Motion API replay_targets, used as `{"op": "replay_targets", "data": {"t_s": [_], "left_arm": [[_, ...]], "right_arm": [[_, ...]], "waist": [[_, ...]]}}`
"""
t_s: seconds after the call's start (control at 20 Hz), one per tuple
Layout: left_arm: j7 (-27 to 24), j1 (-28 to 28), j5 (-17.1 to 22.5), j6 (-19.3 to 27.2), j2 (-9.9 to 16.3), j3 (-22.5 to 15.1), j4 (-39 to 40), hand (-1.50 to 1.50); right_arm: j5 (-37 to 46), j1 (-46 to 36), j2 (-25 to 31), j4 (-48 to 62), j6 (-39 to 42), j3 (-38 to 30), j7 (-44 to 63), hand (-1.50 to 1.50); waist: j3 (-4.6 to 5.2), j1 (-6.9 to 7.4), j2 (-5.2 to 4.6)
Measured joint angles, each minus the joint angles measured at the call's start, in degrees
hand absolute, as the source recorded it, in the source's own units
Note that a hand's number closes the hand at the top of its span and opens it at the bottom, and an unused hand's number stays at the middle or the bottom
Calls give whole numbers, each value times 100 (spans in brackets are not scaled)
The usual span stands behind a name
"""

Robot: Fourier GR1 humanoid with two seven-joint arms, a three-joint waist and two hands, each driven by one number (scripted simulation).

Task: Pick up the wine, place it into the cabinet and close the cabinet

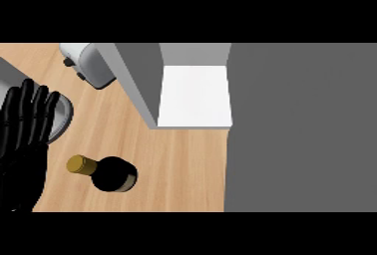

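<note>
Head view, L to R. Left hand (23,144) sat at far-left edge of view, fingers (33,107) straight, spread a bit, pointing toward the far side, holding nothing. Resting, not touching the wine. Partly over a grey rounded obj (65,115) at left edge; couldn't tell what it was.

Wood surface (177,164) filled the left-centre part of the view. At far left, a white/grey appliance (88,62) w/ dark knobs on its side, looked like a toaster, just left of the cabinet.

Wine bottle (110,173) stood upright on the surface at near-left, seen from almost straight above: dark body, gold cap (81,165) leaning toward view left bc of the steep angle. Just right of the left hand, gap visible between them. Nearer than the cabinet, apart from it, not inside.

Cabinet (193,94) at centre-far: open, white inner floor visible, grey side wall (136,82) on its left. Nothing seen inside the visible part.

Large flat grey panel (302,129) covered the whole right side from far edge to near edge. Probably cabinet door or cabinet top, couldn't tell which.

Right hand not in frame.
</note>
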State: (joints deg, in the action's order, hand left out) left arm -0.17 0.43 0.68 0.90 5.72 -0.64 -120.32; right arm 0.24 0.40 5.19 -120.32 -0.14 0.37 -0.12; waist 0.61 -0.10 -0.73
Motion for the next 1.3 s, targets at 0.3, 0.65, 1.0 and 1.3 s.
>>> {"op": "replay_targets", "data": {"t_s": [0.3, 0.65, 1.0, 1.3], "left_arm": [[-294, -5, 1011, -1204, 422, -157, -13, -150], [704, 377, 2998, -2239, 988, -284, -273, -150], [1810, 406, 4726, -2104, 1653, 392, -1057, -150], [2321, 369, 5284, -1878, 1880, 838, -1198, -150]], "right_arm": [[136, 421, -101, -341, -49, 148, -52, -150], [-420, 867, -184, -1176, 239, 860, 981, -150], [-359, 1163, -178, -2099, 96, 1319, 1845, -150], [-156, 1097, -260, -2239, -154, 1828, 2236, -150]], "waist": [[-40, -49, 72], [-52, -21, 98], [-58, 6, 95], [-58, 8, 92]]}}
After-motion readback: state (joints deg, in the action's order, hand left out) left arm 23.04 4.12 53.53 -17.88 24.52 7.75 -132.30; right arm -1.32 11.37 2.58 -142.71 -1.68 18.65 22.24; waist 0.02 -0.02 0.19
